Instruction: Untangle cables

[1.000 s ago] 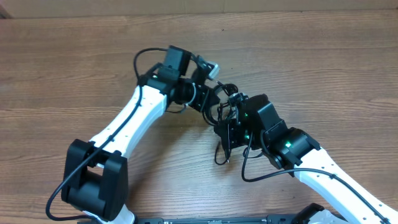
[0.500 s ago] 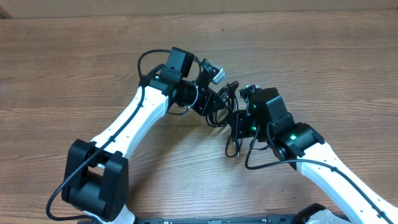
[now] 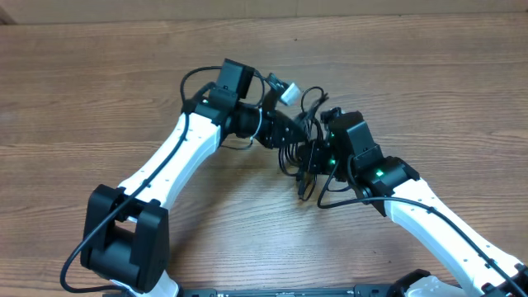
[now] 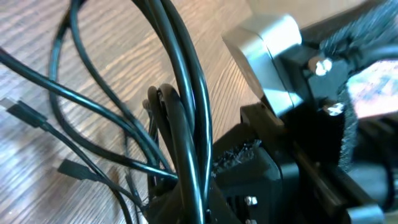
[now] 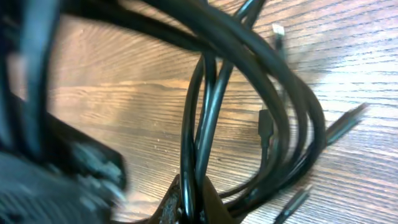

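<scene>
The cables (image 3: 304, 136) are a tangle of thin black cords held between my two arms at the middle of the wooden table (image 3: 429, 91). My left gripper (image 3: 290, 142) is shut on a bunch of cable strands (image 4: 186, 124), seen close in the left wrist view (image 4: 189, 208). My right gripper (image 3: 312, 157) is shut on two cable strands (image 5: 205, 112) that rise from its jaws (image 5: 194, 202). Loops curve right with small plug ends (image 5: 264, 127) over the wood. One plug end hangs toward the table (image 3: 302, 191).
A silver block (image 3: 289, 91) sits on the left wrist. Thicker black wires run along both white arms (image 3: 165, 173). The right arm (image 3: 445, 231) reaches in from the lower right. Bare wood lies all round.
The right gripper has moved forward, with the cables bunching between the grippers. The left arm has barely shifted.
</scene>
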Tool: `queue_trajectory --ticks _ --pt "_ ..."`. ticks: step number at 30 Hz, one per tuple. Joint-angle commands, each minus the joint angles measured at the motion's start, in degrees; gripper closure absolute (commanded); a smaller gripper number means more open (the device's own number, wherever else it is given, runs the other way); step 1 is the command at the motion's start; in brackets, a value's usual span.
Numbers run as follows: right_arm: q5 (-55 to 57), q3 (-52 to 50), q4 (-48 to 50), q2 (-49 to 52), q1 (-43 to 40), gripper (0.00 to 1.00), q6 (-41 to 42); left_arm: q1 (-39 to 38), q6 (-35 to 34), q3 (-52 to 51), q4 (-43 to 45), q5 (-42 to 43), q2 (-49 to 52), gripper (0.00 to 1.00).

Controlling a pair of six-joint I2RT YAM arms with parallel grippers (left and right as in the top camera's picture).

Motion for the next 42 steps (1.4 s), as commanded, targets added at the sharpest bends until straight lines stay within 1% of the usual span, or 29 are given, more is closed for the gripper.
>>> queue_trajectory --ticks 1,3,5,8,10,13,14,16,18,20,24,26,30,32,33,37,39,42 --pt "1.5 1.5 1.4 0.3 -0.8 0.96 4.7 1.7 -10.9 1.5 3.0 6.9 -2.2 0.96" --pt "1.5 1.5 2.3 0.6 -0.9 0.96 4.8 2.0 -12.5 1.5 5.9 11.7 -2.2 0.95" --pt "1.2 1.5 3.5 0.8 -0.9 0.96 4.8 2.0 -12.5 1.5 8.1 15.9 -2.2 0.96" --pt "1.1 1.5 5.4 0.8 -0.9 0.9 4.8 2.0 -12.2 1.5 8.5 18.9 -2.2 0.95" --pt "1.1 1.5 6.6 0.8 -1.0 0.88 4.7 1.9 -8.2 1.5 8.0 21.6 -2.2 0.96" --pt "1.0 1.5 8.4 0.8 -1.7 0.87 4.7 1.5 2.7 1.5 5.4 27.8 -2.2 0.96" --pt "1.0 1.5 8.6 0.8 -2.1 0.87 4.8 1.4 5.5 1.5 4.1 28.8 -2.2 0.96" --pt "1.0 1.5 8.8 0.8 -3.0 0.87 4.8 1.4 9.0 1.5 1.8 29.6 -2.2 0.96" --pt "1.0 1.5 8.8 0.8 -3.7 0.83 4.8 1.4 10.3 1.5 0.9 30.8 -2.2 0.96" --pt "1.1 1.5 8.7 0.8 -4.5 0.78 4.7 1.4 12.0 1.5 0.7 34.6 -2.2 0.96" --pt "2.0 1.5 7.4 0.8 -7.6 0.75 4.7 2.1 12.2 1.5 0.5 34.9 -2.2 0.96" --pt "2.7 1.5 5.9 0.8 -9.6 0.71 4.8 2.8 12.2 1.5 0.5 34.9 -2.2 0.96" --pt "7.3 1.5 0.9 0.8 -13.5 0.6 4.8 4.6 12.0 1.5 0.2 34.9 -2.2 0.96" --pt "10.0 1.5 -1.3 0.8 -15.3 0.48 4.7 5.3 11.8 1.5 0.1 34.9 -2.2 0.96" --pt "11.1 1.5 -2.2 0.8 -16.0 0.4 4.7 5.7 11.6 1.5 0.1 34.9 -2.2 0.96" --pt "12.6 1.5 -4.1 0.8 -18.1 0.2 4.1 6.7 11.6 1.5 0.1 34.9 -2.2 0.96" --pt "12.7 1.5 -4.3 0.8 -18.4 0.01 4.1 7.0 11.6 1.5 0.1 34.9 -2.2 0.96" --pt "13.7 1.5 -4.5 0.8 -18.5 0.0 4.1 7.4 11.6 1.5 0.1 34.9 -2.2 0.96"
